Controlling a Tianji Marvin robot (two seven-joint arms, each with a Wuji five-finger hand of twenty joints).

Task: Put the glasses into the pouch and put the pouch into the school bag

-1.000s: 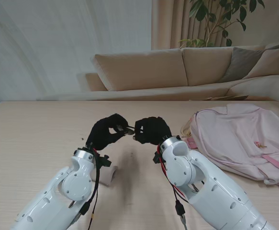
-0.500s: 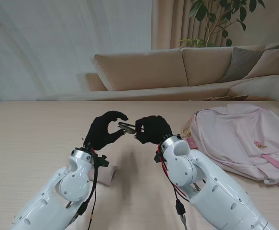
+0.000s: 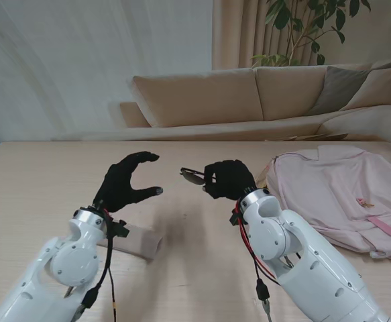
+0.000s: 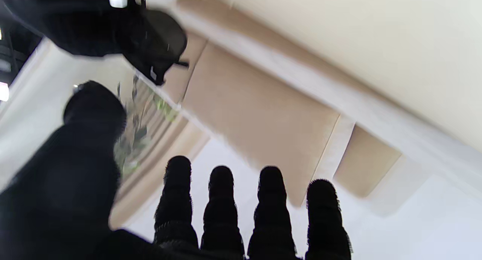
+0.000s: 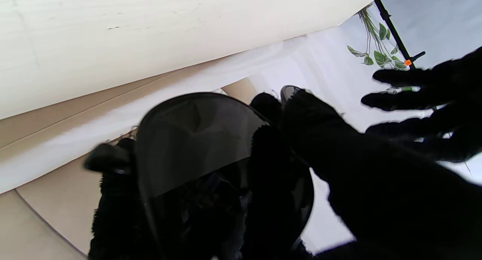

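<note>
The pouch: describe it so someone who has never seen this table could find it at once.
Start from the pink school bag on the right of the wooden table, then cross to the left robot hand. The pouch lies flat just nearer to me than that hand, partly hidden by the forearm. It is the only small, pale beige thing there.

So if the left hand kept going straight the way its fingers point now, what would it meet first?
Probably the glasses held in the right hand: the open left hand faces them across a gap. Depth is unclear, so it might pass just beside them.
</note>
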